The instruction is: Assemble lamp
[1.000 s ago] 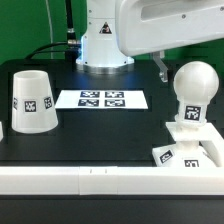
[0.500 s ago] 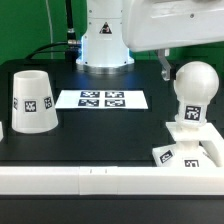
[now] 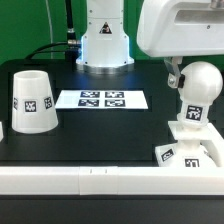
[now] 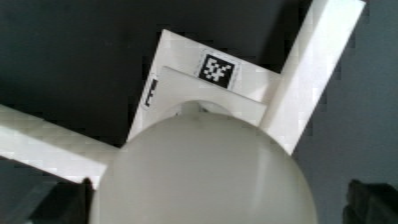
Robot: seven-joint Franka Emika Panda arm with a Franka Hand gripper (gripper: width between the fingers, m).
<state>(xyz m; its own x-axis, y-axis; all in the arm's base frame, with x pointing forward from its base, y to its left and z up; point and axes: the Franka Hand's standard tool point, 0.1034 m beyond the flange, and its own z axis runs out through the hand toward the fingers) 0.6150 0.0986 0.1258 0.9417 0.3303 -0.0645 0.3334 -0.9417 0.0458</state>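
In the exterior view I have the white truncated-cone plastic shade (image 3: 32, 100) at 9 o'clock on the black table (image 3: 100, 140). It stands upright, wide end down, with one black-and-white tag facing the camera. The marker board (image 3: 100, 99) lies flat near the middle, toward 12 o'clock, just beside the shade and apart from it.

At 4 o'clock is the flat square white base (image 3: 178, 150), tags showing on its near edge, up against the white front rail (image 3: 100, 180). The round white bulb on its neck (image 3: 197, 84) stands upright on that base, with a tag on the neck. The shade is well apart from both.

The white arm housing (image 3: 180, 25) fills 1 to 2 o'clock, directly over the bulb. One dark finger (image 3: 171, 73) hangs at the bulb's 9 o'clock side, level with the globe. I can't tell contact from here.

In the wrist view the bulb's dome fills the lower middle of the frame, with a tagged corner of the base beyond it. The gripper (image 4: 217, 198) is spread, with dark fingertips (image 4: 63, 200) at opposite sides of the globe and the bulb between them. A dark gap shows on one side. The other side is too close to call, so I see no pinch.
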